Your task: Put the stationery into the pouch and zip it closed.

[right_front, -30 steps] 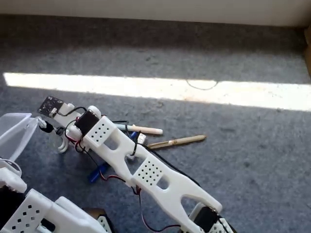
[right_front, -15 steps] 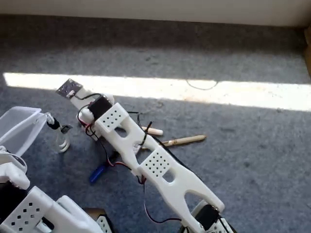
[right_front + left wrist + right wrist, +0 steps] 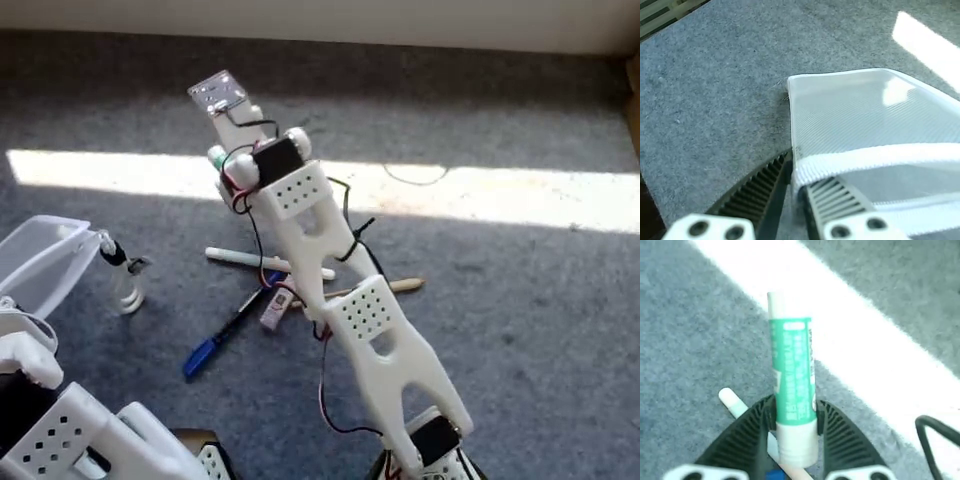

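I've just lifted the green glue stick point(image 3: 792, 385) high off the pens point(image 3: 240, 258), right jaws clamped round its lower end, left jaws pinching the pouch point(image 3: 865, 115) rim well apart, so carrying it over comes next

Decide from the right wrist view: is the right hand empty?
No, the right hand is closed around a green-labelled glue stick, which stands up out of its grip above the carpet.
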Available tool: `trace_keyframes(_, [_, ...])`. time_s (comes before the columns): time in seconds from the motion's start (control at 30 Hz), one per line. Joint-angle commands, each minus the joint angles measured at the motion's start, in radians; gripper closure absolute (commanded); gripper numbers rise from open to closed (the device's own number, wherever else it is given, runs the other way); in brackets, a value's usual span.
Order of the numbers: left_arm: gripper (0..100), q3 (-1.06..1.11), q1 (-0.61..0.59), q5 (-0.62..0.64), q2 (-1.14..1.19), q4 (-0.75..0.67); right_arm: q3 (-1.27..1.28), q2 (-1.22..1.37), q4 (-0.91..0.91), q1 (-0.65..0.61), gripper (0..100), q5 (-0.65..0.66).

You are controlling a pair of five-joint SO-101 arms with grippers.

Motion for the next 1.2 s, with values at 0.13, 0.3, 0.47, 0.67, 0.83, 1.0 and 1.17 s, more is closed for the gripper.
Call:
trace_keyframes(0.13, [99,-0.01,0.159,0.046,-0.001,-0.026,-0.051,-0.2,0.021,0.082,98.4,-0.009])
trace_keyframes(0.3, [99,-0.044,0.246,0.061,0.001,-0.02,0.26,-0.407,0.021,0.124,98.4,0.015])
trace_keyframes(0.47, [99,-0.105,0.331,0.097,0.001,-0.018,0.611,-0.697,0.018,0.182,98.4,0.026])
trace_keyframes(0.67, [99,-0.189,0.496,0.129,0.008,0.034,1.02,-1.0,0.015,0.246,98.3,0.097])
trace_keyframes(0.83, [99,-0.251,0.624,0.132,0.01,0.038,1.276,-1.19,0.013,0.335,98.3,0.161])
trace_keyframes(1.0, [99,-0.272,0.711,0.132,0.012,0.037,1.48,-1.297,-0.013,0.469,98.3,0.219])
trace_keyframes(1.17, [99,-0.272,0.808,0.132,0.013,0.037,1.69,-1.377,-0.094,0.587,98.3,0.224])
